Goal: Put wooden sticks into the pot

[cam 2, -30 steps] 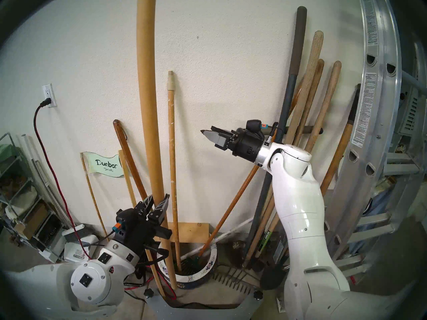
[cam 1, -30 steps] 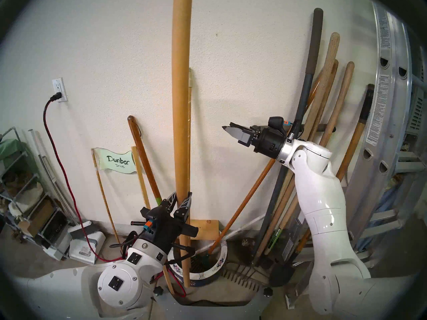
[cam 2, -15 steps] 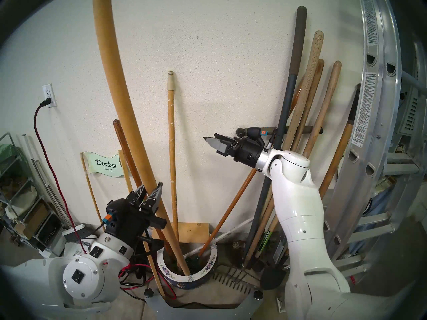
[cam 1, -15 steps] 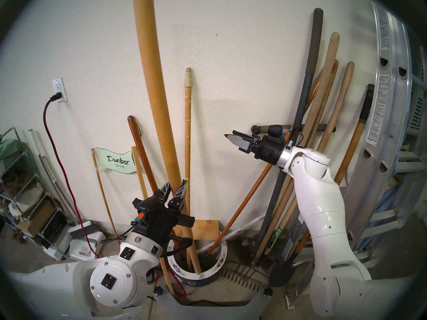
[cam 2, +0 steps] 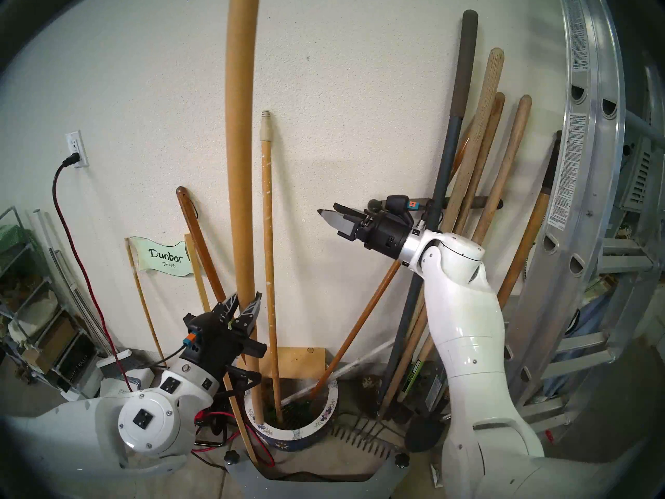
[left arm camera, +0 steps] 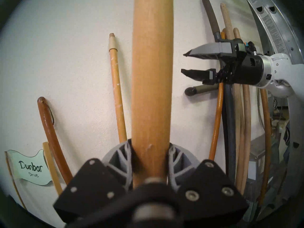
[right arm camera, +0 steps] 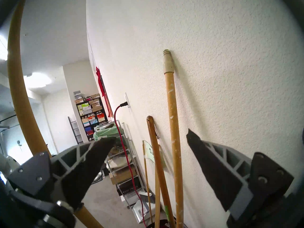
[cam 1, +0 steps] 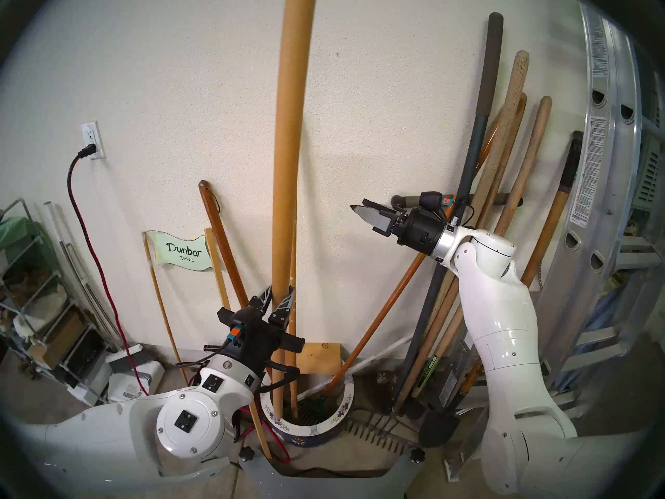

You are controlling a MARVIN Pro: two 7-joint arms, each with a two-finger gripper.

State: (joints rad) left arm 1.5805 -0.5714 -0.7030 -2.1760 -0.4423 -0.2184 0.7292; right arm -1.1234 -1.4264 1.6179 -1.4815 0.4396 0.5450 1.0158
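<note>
The plain pole (cam 1: 288, 156) has swung back from its leftward lean to nearly upright, its foot now inside the pot (cam 1: 345, 397) beside the paint-flecked pole (cam 2: 268, 235). The left tool (cam 1: 277, 298) stays clenched on it; the right tool (cam 1: 367, 213) hangs released. Letting go looks next: rim near, wall close behind, rake handle (cam 1: 378, 307) crossing right

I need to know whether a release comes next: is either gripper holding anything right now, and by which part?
The left gripper clamps the plain wooden stick low on its shaft, above the pot. The right gripper is open and empty.
</note>
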